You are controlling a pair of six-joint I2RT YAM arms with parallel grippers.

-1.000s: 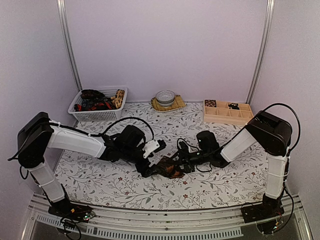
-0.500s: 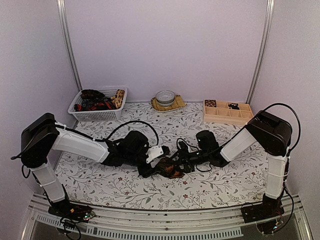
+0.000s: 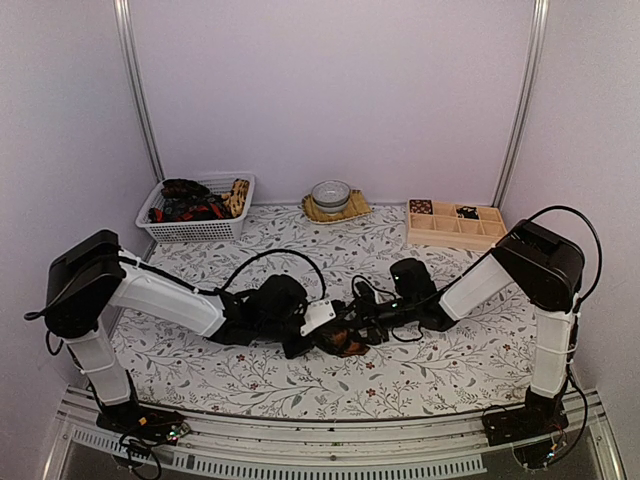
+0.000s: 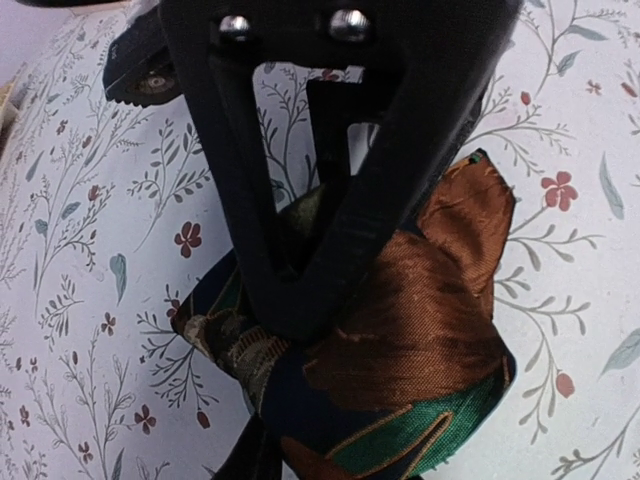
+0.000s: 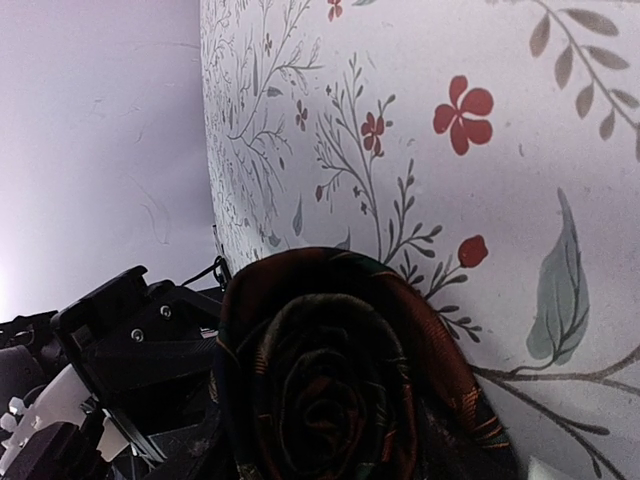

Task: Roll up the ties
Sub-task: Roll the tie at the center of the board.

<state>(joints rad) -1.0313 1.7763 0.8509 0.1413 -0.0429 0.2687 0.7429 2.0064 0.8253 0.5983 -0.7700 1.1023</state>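
Note:
A dark tie point(image 3: 346, 340) with brown, green and rust patterns lies rolled up on the floral tablecloth in the middle of the table, between both arms. In the left wrist view its brown and green outer wrap point(image 4: 420, 330) bulges beside my left gripper point(image 4: 300, 310), whose fingers reach the fabric at the roll's left side. In the top view my left gripper point(image 3: 320, 333) comes in low from the left and my right gripper point(image 3: 364, 328) from the right, both on the roll. The right wrist view looks straight at the spiral end of the tie point(image 5: 340, 390); its own fingers are hidden.
A white basket point(image 3: 160, 222) of loose ties stands at the back left. A glass bowl point(image 3: 330, 193) on a tan mat sits at the back centre. A wooden compartment tray point(image 3: 455, 228) with rolled ties is at the back right. Black cables loop above both wrists.
My left gripper has slid right and down onto the roll. The right arm has barely moved.

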